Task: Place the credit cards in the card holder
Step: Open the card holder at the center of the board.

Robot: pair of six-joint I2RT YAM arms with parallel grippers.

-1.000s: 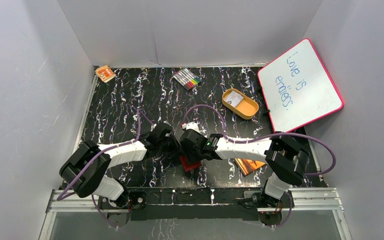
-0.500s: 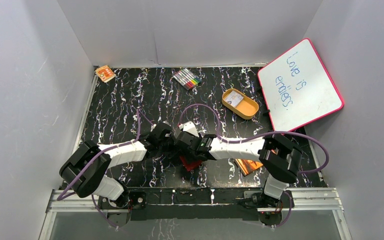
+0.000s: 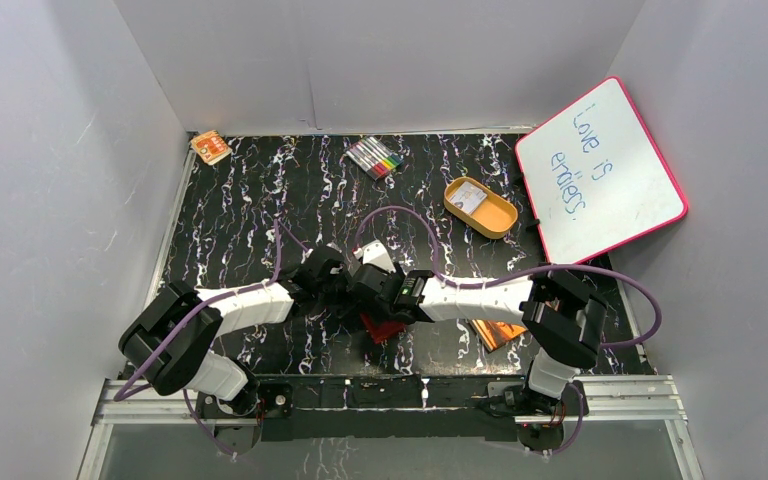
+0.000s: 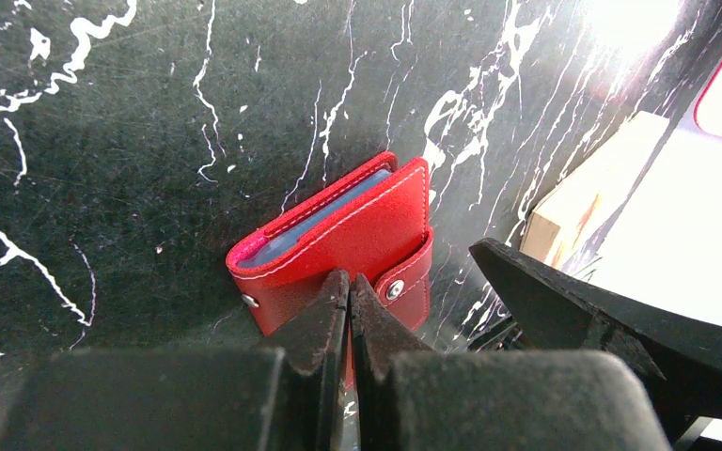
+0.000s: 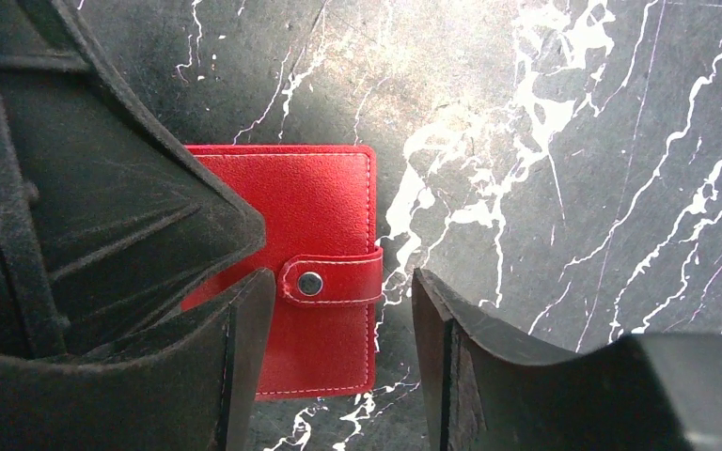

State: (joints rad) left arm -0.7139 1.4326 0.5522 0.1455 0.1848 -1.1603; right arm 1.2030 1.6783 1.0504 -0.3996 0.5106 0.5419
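Marbled table [image 4: 103,141] — snapped card holder [image 4: 357,230] holds cards [image 4: 322,216].

Red card holder [image 4: 343,235] on marbled table [image 4: 103,141], closed left gripper [image 4: 348,284] at its near edge

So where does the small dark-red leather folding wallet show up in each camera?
Top external: small dark-red leather folding wallet, low centre, partly hidden.
Left wrist: centre, tilted.
Right wrist: left of centre, lying square.
Shared landmark: silver snap stud, seen in both wrist views.
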